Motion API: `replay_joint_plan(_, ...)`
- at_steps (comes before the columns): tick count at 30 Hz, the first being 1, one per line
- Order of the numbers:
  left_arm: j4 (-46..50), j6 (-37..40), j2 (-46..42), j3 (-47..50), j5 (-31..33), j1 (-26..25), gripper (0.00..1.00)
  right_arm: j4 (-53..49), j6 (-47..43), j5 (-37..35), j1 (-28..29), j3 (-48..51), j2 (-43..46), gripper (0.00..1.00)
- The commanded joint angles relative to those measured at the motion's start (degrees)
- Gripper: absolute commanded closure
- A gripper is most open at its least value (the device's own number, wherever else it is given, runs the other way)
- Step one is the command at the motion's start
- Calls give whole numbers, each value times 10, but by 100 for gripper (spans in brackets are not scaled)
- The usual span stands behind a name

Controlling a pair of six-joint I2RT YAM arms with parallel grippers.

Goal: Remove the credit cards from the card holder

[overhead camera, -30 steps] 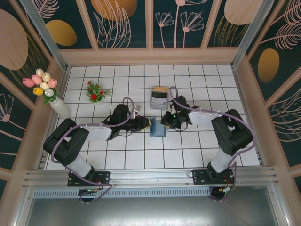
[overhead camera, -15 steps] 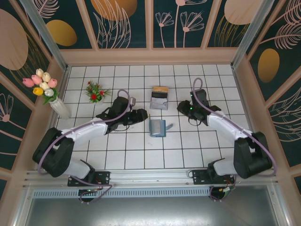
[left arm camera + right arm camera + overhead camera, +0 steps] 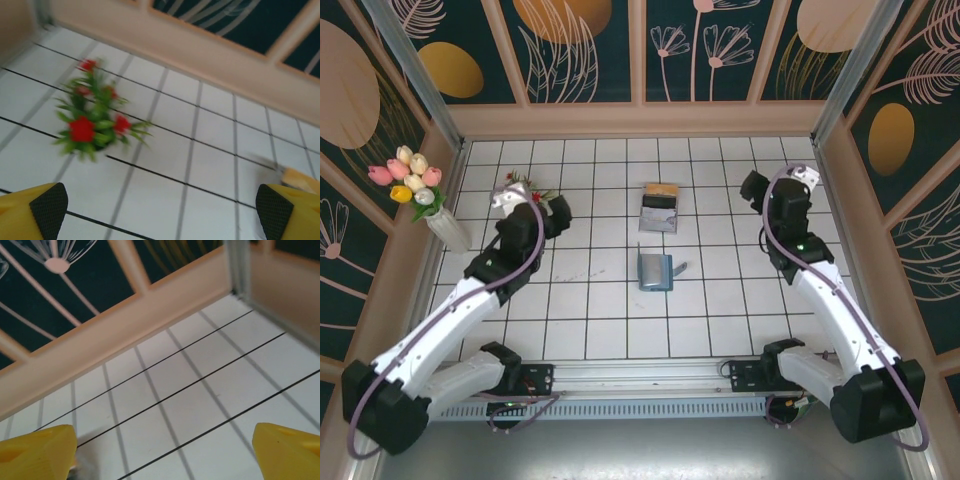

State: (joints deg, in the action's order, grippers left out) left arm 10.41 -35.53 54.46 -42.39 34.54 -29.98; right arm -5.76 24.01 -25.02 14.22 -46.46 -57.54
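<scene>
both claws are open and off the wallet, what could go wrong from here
The left claw points at the small red flower plant close ahead; a forward move might knock it over.
The card holder lies loose on the tiles, with its strap poking out on its right; pulling that with one claw may just drag the holder.
The grey stand sits just behind it and could get bumped on approach.

Small dark teal card holder (image 3: 655, 272) lay partly unfolded at the middle of the table (image 3: 580, 320), thin blue-grey strap jutted from its right edge.
</scene>
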Motion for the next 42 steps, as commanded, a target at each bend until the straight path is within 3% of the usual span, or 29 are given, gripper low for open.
replay_joint_plan(1, -95, 68, -52, 78, 157, 4, 1, 100, -67, -105, -7, 73, 19, 7)
replay_joint_plan(6, -262, 157, -120, 195, 232, 15, 1, 229, -129, -134, -15, 194, 52, 5)
replay_joint_plan(11, -357, 227, -106, 251, 229, 48, 1, 311, -139, -105, -36, 261, 42, 5)
replay_joint_plan(16, -469, 318, -55, 295, 141, 80, 1, 437, -178, -85, -55, 327, 12, 5)
replay_joint_plan(27, -727, 325, 106, 368, 68, 153, 1, 662, -243, 23, -72, 372, -133, 6)
replay_joint_plan(35, -883, 339, 188, 386, -35, 189, 1, 753, -273, 99, -82, 386, -180, 6)
replay_joint_plan(42, -980, 363, 274, 382, -103, 206, 1, 808, -252, 198, -128, 387, -230, 6)
